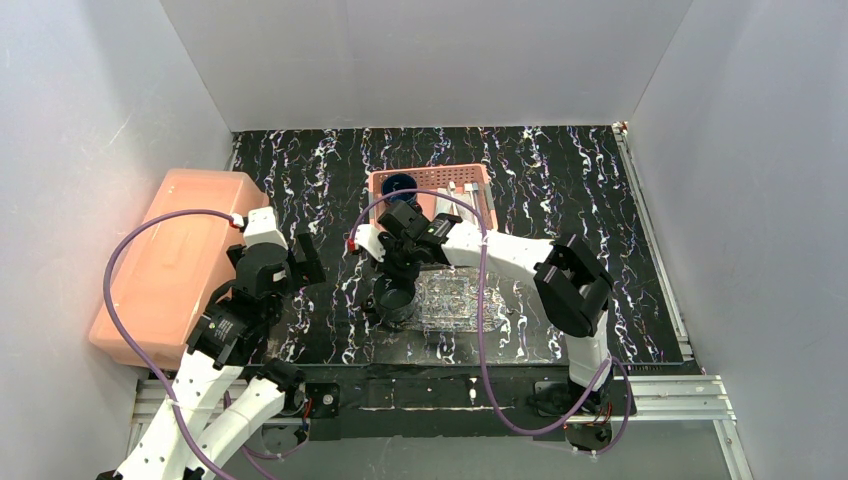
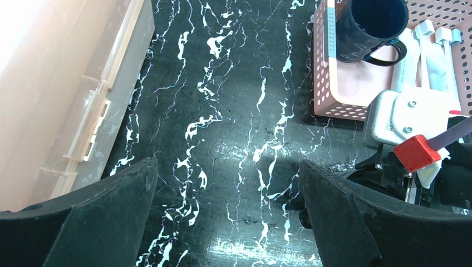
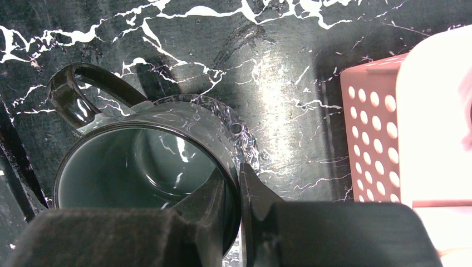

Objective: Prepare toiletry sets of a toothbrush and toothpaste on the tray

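Note:
My right gripper [image 3: 239, 186] is shut on the rim of a dark glossy cup [image 3: 139, 167], one finger inside it and one outside. In the top view the cup [image 1: 393, 300] is at the left end of the clear glittery tray [image 1: 460, 302]; whether it rests on the tray I cannot tell. White capped toothpaste tubes [image 2: 445, 55] lie in the pink basket [image 2: 334, 94] beside a dark blue mug [image 2: 370, 25]. I cannot pick out a toothbrush among them. My left gripper [image 2: 228, 211] is open over bare tabletop, left of the basket, with nothing between its fingers.
A big salmon plastic box [image 1: 175, 260] fills the table's left side, close to my left arm. The pink basket [image 1: 432, 172] stands just behind the tray. My right wrist [image 2: 406, 117] reaches in front of the basket. Grey walls enclose the black marbled table.

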